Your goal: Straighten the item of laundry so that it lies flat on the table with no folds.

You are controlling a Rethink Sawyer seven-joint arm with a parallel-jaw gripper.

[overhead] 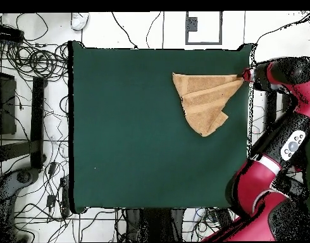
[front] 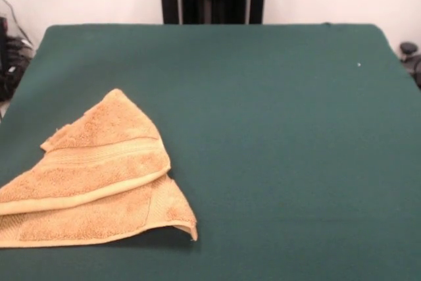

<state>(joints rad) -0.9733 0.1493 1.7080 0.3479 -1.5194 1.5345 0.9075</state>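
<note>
At the near left of the worktop [front: 276,162], as the front view shows it, lies the towel [front: 99,176], folded over on itself into a rough triangle. Its lowest layer runs along the near edge to a corner that points right, and this corner curls up slightly off the green surface. Over that layer sits a second one, its woven border band slanting across the middle, and the whole heap narrows to a peak on the far side. At least two layers are stacked here (possibly more, though the folds hide the count). The left part of the towel runs out of the front view.

So the task looks barely begun: the towel is on the worktop, but nothing is flat yet, and every fold has still to be opened and the cloth spread out square.

Further back, the rest of the worktop is bare green up to the pedestal. From overhead, the red arm [overhead: 290,120] reaches along the side of the worktop, its end right at the towel's [overhead: 205,101] pointed tip at the worktop's edge. Whether the jaws are clenched on that tip or released I cannot tell.
</note>
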